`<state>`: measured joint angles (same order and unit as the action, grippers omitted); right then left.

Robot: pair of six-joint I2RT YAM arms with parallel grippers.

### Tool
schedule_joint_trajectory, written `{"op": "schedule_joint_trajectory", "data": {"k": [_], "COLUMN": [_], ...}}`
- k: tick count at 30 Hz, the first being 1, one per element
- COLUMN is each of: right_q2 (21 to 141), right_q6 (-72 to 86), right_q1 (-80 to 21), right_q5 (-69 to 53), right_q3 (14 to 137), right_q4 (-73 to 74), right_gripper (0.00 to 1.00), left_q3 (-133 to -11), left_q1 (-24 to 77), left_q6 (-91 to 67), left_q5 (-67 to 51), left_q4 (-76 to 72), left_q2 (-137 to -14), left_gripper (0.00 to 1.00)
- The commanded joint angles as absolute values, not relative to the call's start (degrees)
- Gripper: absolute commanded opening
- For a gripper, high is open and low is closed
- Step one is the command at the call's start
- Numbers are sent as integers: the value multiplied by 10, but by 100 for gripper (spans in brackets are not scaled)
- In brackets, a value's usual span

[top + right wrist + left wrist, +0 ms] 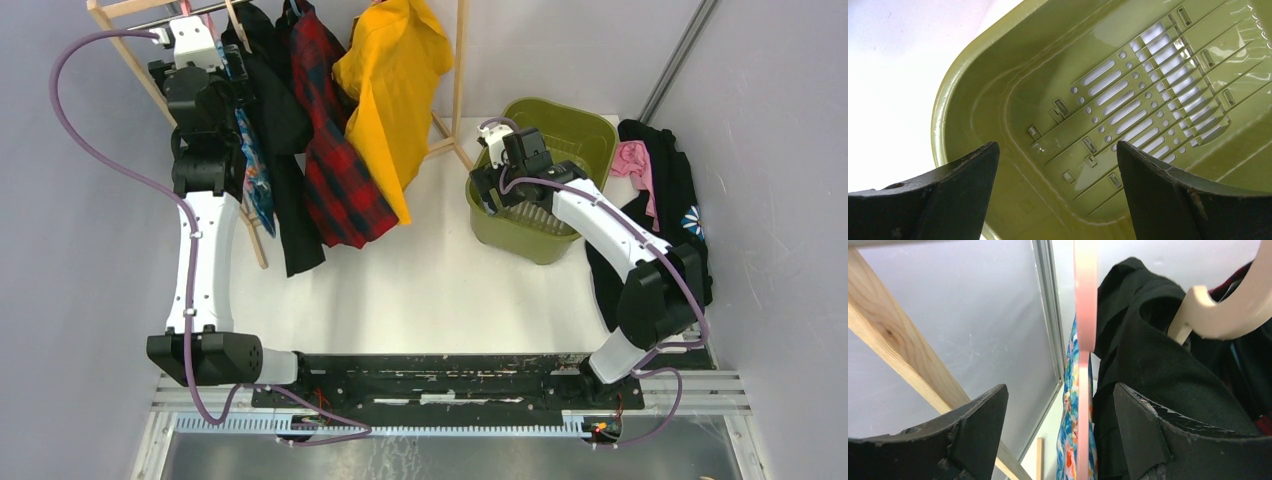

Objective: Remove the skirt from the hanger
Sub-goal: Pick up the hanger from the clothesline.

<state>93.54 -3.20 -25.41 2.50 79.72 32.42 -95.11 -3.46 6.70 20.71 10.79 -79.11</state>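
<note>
The skirt [255, 172], blue with a bright flower print, hangs at the left end of the wooden rack [460, 70]. In the left wrist view the skirt [1068, 440] drapes from a thin pink hanger [1085, 300], seen edge-on. My left gripper [1060, 392] is raised to the rail, jaws apart on either side of that hanger, closer to the right finger and touching neither. From above, the left gripper [196, 40] sits at the rack's top left. My right gripper [1058, 150] hangs open and empty over the green basket [978, 75].
Beside the skirt hang a black garment [285, 130] on a pale wooden hanger [1228, 315], a red plaid one [335, 170] and a yellow one [390, 90]. The green basket [590, 125] stands at the right; a pile of black and pink clothes [665, 190] lies beyond it.
</note>
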Motion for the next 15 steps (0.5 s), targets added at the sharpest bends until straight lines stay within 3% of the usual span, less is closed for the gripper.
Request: {"op": "schedule_joint_trajectory", "data": {"k": [1, 8, 15], "right_q2": [915, 915, 915], "right_q6": [-23, -17, -14], "right_q1": [-258, -258, -258], "right_q5": [27, 19, 14], "right_q3": [804, 813, 813], "right_q4": [325, 329, 329], "right_gripper": [93, 92, 91], "left_q3": [-928, -915, -905], "left_q1": [-42, -44, -45], "left_q6": [42, 21, 13], "left_q5": [189, 163, 157], "left_q4": [115, 188, 205], "left_q2": [-777, -769, -756], "left_gripper": [83, 85, 76]}}
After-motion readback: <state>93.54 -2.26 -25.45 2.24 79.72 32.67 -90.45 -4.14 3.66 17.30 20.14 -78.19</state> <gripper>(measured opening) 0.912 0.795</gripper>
